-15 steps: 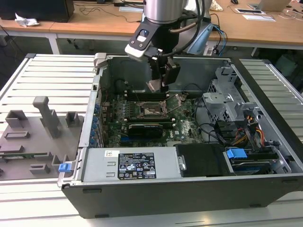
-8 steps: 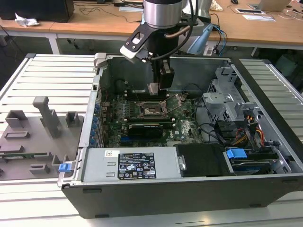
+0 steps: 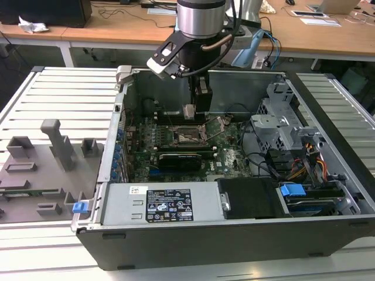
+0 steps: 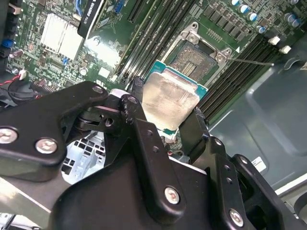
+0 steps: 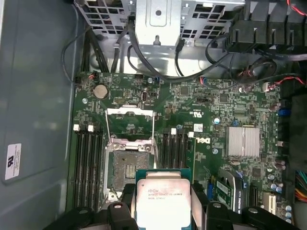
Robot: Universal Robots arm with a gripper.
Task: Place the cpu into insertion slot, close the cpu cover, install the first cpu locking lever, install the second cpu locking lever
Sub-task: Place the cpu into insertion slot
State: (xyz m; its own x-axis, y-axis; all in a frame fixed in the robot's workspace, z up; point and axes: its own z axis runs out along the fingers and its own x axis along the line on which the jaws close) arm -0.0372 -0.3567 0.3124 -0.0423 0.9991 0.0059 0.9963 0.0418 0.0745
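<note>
My gripper (image 3: 188,112) hangs inside the open computer case, shut on the cpu (image 3: 188,111). Both wrist views show the cpu's pale silver top (image 4: 170,98) (image 5: 160,201) held by its edges between the black fingers (image 4: 194,125). The cpu sits just above and slightly to one side of the insertion slot (image 5: 127,165) (image 4: 196,55) (image 3: 186,136), whose dark socket lies bare. The cpu cover (image 5: 129,115) stands swung up off the socket. Thin wire locking levers (image 5: 153,129) (image 4: 249,61) stick out unlatched beside the socket.
Black memory slots (image 5: 88,163) (image 5: 175,148) flank the socket. A black card (image 3: 181,158) lies across the board in front of it. A drive cage (image 3: 281,126) with cables fills the exterior view's right; the power supply (image 3: 167,205) is in front. Grey fixtures (image 3: 55,143) stand outside at left.
</note>
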